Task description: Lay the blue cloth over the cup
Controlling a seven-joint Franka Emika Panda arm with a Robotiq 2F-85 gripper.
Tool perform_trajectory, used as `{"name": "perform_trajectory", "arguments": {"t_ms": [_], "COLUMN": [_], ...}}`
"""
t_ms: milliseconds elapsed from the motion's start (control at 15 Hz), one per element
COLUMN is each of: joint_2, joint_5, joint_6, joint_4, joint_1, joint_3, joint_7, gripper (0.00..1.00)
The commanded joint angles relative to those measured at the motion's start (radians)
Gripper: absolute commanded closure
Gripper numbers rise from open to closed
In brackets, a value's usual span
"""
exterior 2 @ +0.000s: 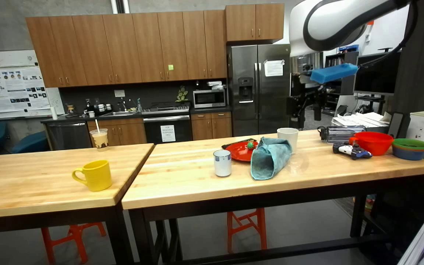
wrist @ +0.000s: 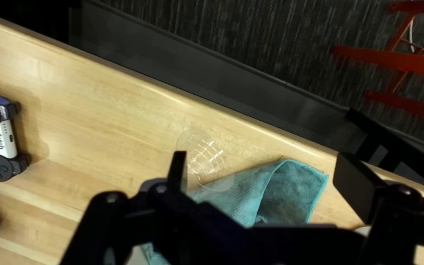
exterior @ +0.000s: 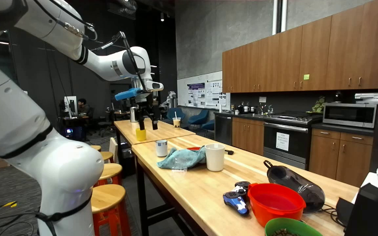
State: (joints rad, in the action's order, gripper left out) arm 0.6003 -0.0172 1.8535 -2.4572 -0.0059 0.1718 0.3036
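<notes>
The blue cloth (exterior: 181, 158) lies crumpled and folded on the wooden table in both exterior views (exterior 2: 271, 159); part of it shows in the wrist view (wrist: 289, 191). A tall white cup (exterior: 215, 158) stands beside it, also in an exterior view (exterior 2: 289, 135). A small white cup with blue patches (exterior: 161, 148) stands at its other side (exterior 2: 222, 163). A clear plastic cup-like thing (wrist: 206, 158) sits at the cloth's edge. Which cup is meant cannot be told. My gripper (exterior: 148, 125) is open and empty above the table (exterior 2: 309, 119); its fingers (wrist: 260, 158) stand wide apart over the cloth.
A red plate (exterior 2: 239, 151) lies behind the cloth. A yellow mug (exterior 2: 96, 176) and an iced drink (exterior 2: 100, 138) stand on the adjoining table. A game controller (exterior: 237, 198), red bowl (exterior: 276, 201), green bowl (exterior: 290, 226) and dark bottle (exterior: 295, 185) sit toward the table's other end.
</notes>
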Motion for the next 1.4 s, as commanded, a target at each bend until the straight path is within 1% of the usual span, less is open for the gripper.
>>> {"name": "perform_trajectory", "arguments": {"t_ms": [0, 200, 333, 533, 733, 1000, 1200, 1333], "joint_2": [-0.023, -0.076, -0.12, -0.172, -0.195, -0.222, -0.244, -0.262], "joint_5": [-0.007, -0.034, -0.066, -0.149, -0.299, -0.51, -0.648, -0.769], "joint_6": [0.14, 0.225, 0.253, 0.274, 0.277, 0.278, 0.275, 0.261], "joint_4": [-0.055, -0.071, -0.063, -0.048, -0.044, -0.056, -0.066, -0.076], "joint_1": [0.03, 0.058, 0.072, 0.077, 0.058, 0.04, 0.04, 0.047], "joint_3": [0.071, 0.148, 0.192, 0.233, 0.259, 0.26, 0.261, 0.262], "joint_7": [0.104, 0.153, 0.177, 0.202, 0.24, 0.315, 0.406, 0.484], "gripper": [0.0, 0.0, 0.0, 0.0, 0.0, 0.0, 0.0, 0.0]}}
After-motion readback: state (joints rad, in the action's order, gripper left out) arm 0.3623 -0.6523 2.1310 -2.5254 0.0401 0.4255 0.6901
